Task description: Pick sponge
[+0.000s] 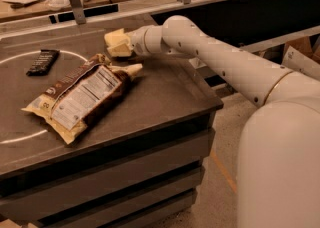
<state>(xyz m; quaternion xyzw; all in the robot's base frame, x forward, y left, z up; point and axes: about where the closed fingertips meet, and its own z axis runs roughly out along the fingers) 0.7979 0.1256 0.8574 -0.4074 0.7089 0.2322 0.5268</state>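
Note:
My gripper (119,46) is over the far middle of the dark table (165,97), just beyond the upper right corner of the snack bag. A pale yellow blocky shape (114,37) sits at its tip. I cannot tell whether this is the sponge or part of the gripper itself. A smaller pale yellow wedge (132,69) lies at the bag's corner, just below the gripper. I cannot tell what it is. No separate sponge shows elsewhere on the table.
A brown-and-cream snack bag (80,97) lies flat in the middle of the table. A small black bar (43,62) lies at the far left inside a white circle line. A railing and a cluttered bench run behind. The table's right edge drops to the floor.

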